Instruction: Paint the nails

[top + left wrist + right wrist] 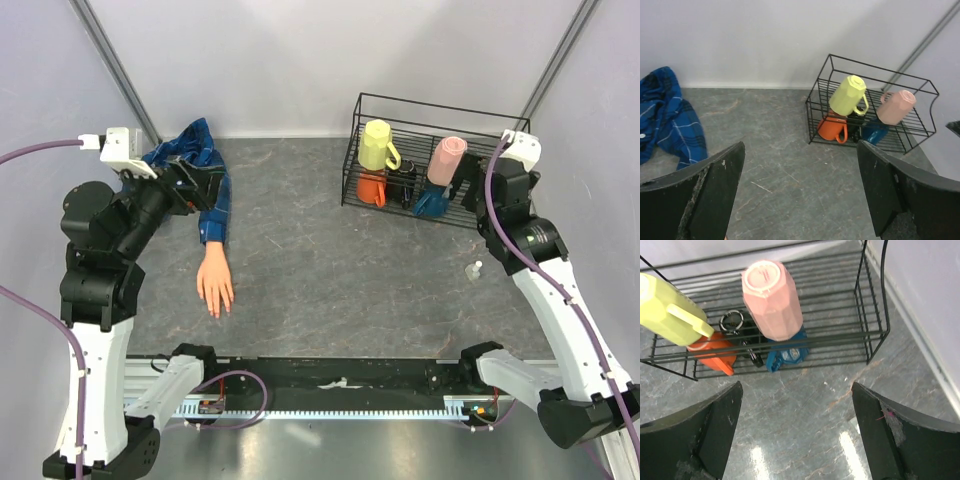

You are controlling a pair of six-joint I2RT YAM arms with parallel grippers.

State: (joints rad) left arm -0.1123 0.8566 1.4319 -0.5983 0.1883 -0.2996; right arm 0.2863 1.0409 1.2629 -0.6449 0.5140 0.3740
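- Top view: a grey, marble-patterned tabletop point(330, 250) is closed in by plain pale walls point(300, 60) on three sides.
- The mannequin hand point(215, 283) lies flat at 9 o'clock on the tabletop, fingers pointing to 6 o'clock. Its nails point(217, 311) are at the fingertips and too small to make out.
- The blue plaid sleeve point(205, 170) runs from the wrist up to 10 o'clock, bunched in the corner.
- A black wire rack point(425, 105) stands at 1 o'clock against the far wall. It holds a yellow mug point(377, 145) and a pink mug point(445, 160) above, and an orange mug point(371, 188) and a blue mug point(432, 203) below.
- A small white-capped bottle point(475, 270) stands at 3 o'clock, apart from the rack.
- Left wrist view: the left pincer point(800, 147) is spread wide with nothing between its fingers, only bare tabletop behind.
- The sleeve shows at 9 o'clock, and the rack at 2 o'clock with its four mugs tilted.
- Right wrist view: the right pincer point(797, 387) is likewise spread wide and holds nothing.
- The rack fills 12 o'clock, with the pink mug bottom-up at its middle, the yellow mug at 10 o'clock, and the orange and blue mugs under them.
- A black ringed item point(732, 322) lies between the orange and blue mugs.
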